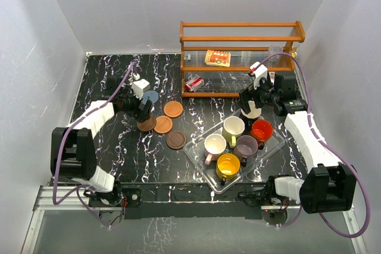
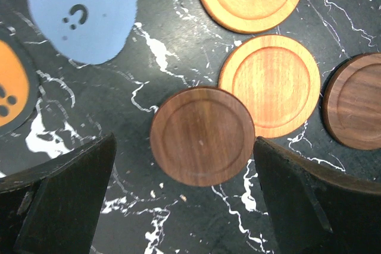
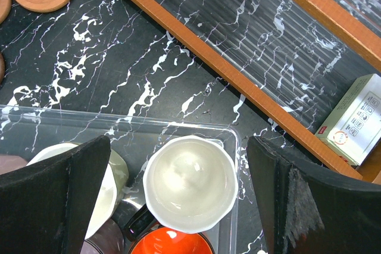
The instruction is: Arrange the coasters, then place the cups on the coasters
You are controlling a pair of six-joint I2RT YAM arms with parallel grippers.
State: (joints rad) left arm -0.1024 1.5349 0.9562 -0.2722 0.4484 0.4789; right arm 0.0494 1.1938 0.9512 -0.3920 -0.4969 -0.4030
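Observation:
Five coasters show in the top view: blue-grey (image 1: 152, 96), two orange-brown (image 1: 173, 109) (image 1: 163, 125), and two dark brown (image 1: 146, 125) (image 1: 176, 140). My left gripper (image 1: 143, 111) (image 2: 184, 142) hovers open over one dark brown coaster (image 2: 202, 136), which lies flat on the table between the fingers, untouched. Six cups stand in the clear tray (image 1: 196, 154): white (image 1: 252, 110), olive-cream (image 1: 233, 128), orange-red (image 1: 262, 130), mauve (image 1: 246, 146), pale pink (image 1: 215, 146), yellow (image 1: 228, 165). My right gripper (image 1: 256, 96) (image 3: 178, 142) is open above the white cup (image 3: 190, 182), a finger on either side.
A wooden rack (image 1: 241, 57) (image 3: 238, 81) stands at the back right, close behind the tray (image 3: 119, 120), with a white box (image 3: 357, 120) and small packets on it. At the left edge of the left wrist view lies an orange dark-rimmed disc (image 2: 9, 90).

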